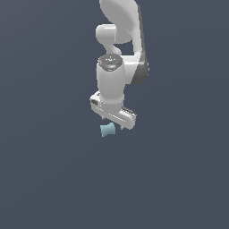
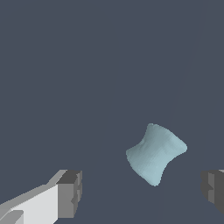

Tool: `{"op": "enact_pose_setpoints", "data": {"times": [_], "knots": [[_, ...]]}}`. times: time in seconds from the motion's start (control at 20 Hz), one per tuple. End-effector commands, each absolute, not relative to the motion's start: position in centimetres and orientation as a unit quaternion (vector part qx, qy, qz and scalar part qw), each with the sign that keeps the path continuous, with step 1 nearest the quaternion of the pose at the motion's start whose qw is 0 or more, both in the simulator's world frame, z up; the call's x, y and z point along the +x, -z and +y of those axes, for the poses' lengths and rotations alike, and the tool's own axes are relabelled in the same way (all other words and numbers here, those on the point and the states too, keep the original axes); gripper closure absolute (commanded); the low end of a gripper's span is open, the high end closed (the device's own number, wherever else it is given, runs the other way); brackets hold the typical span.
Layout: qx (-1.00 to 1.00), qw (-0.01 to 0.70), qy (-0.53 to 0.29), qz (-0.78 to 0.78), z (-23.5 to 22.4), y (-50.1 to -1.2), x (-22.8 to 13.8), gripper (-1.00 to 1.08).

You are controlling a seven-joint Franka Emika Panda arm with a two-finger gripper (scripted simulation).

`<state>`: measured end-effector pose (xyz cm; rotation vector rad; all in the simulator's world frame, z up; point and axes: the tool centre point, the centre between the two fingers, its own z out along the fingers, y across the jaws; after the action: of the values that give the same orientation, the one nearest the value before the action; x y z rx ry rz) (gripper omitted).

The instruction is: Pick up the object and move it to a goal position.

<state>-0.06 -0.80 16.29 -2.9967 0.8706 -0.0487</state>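
The object (image 1: 107,130) is a small pale teal spool-shaped block with a pinched waist, lying on the dark grey floor. In the exterior view it sits just below the white gripper (image 1: 112,123), a little toward that view's left of the hand's lower end. The wrist view shows the object (image 2: 156,154) lying between the two grey fingertips (image 2: 70,194) but beyond them, not touched by either. The gripper (image 2: 142,192) is open wide with nothing held.
The floor is a plain dark grey surface in both views. The white arm (image 1: 118,53) rises above the gripper toward the top of the exterior view.
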Motion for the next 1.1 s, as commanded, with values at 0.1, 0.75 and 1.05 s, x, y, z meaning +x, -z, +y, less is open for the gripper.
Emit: {"op": "enact_pose_setpoints", "data": {"times": [0.1,0.75,1.05], "knots": [[-0.939,0.010,0.011,0.344,-1.3,-15.0,-0.8,-0.92],[-0.858,0.004,0.002,0.514,-3.0,-11.7,-2.9,-0.92],[-0.827,0.002,0.001,0.562,-3.5,-10.8,-3.6,-0.92]]}}
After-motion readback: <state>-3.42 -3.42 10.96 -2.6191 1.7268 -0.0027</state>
